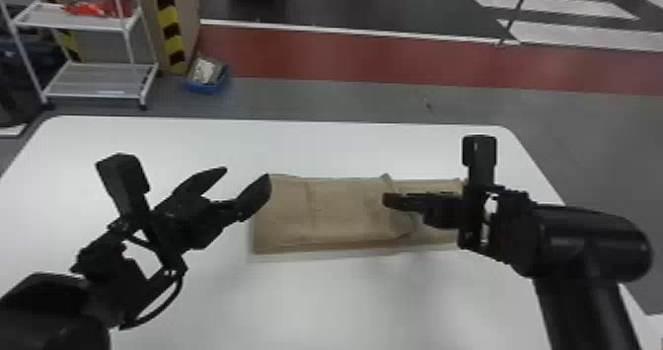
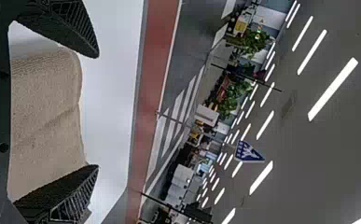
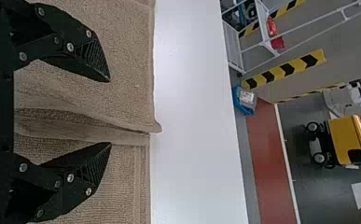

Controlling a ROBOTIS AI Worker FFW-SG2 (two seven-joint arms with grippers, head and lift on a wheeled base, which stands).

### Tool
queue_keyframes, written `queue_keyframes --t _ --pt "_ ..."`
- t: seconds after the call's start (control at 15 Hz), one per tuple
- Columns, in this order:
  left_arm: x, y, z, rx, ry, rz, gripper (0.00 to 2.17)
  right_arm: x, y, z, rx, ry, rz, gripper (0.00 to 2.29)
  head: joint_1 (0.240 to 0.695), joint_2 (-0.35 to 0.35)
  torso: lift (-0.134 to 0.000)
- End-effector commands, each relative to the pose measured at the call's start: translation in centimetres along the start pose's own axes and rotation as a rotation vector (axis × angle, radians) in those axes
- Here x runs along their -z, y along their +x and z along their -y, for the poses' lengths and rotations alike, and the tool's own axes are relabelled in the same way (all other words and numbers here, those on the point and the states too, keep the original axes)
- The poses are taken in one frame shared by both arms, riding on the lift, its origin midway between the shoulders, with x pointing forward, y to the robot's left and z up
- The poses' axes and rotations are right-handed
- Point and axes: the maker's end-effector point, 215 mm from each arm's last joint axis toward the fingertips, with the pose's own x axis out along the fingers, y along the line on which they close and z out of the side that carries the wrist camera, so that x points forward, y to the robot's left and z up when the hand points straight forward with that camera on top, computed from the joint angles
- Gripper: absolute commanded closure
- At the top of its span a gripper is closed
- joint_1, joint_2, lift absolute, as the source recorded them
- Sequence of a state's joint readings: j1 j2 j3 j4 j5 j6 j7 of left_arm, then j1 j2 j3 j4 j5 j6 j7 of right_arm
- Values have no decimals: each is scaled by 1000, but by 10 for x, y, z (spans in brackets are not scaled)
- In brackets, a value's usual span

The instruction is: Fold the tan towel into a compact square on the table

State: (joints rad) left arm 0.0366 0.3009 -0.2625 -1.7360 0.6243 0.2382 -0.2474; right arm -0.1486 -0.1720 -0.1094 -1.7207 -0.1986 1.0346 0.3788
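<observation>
In the head view, the left gripper (image 1: pixel 246 173) hangs by the towel's left end, its two fingers spread well apart with nothing between them. The right gripper (image 1: pixel 388 202) is over the right part of the towel, and it and its arm hide some of the cloth there. The tan towel (image 1: pixel 340 211) lies on the table as a long, folded strip running left to right. Its left and middle part is stacked in layers, with a loose, raised edge near the right gripper; a lower part runs on to the right. The table (image 1: pixel 345 299) is white with rounded far corners. Past it stand a white rack (image 1: pixel 96 80) and a blue bin (image 1: pixel 204 87) on a grey floor crossed by a red strip (image 1: pixel 320 53).

In the left wrist view, the jaws stand wide open and hold nothing; the towel, with a soft rounded edge and a shallow crease, shows between them. Farther off are green plants, a blue sign (image 2: pixel 249 153) and long ceiling lights.

In the right wrist view, the jaws are partly open, gripping nothing. Between them a rumpled fold stands up from the ribbed cloth, beside a smoother layer. Beyond the white tabletop are the rack, the bin, a striped yellow-and-black barrier (image 3: pixel 288 70) and a yellow wheeled machine (image 3: pixel 350 140).
</observation>
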Motion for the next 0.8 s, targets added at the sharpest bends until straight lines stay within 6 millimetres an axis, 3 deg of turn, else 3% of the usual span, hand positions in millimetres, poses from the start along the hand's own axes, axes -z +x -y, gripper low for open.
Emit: queue_keyframes --t 0.0,0.33,0.47,0.73 --pt "1 0 1 1 -2 1 39 6 3 4 3 14 -20 529 695 -153 -123" --pt "11 -1 7 7 -9 -11 39 13 10 7 5 26 -43 589 695 -160 -123" --pt "10 -2 8 11 -9 -11 39 17 9 8 7 32 -59 890 695 -164 -123" --pt "9 -3 12 16 -9 -6 39 20 6 7 5 41 -67 913 695 -167 -123"
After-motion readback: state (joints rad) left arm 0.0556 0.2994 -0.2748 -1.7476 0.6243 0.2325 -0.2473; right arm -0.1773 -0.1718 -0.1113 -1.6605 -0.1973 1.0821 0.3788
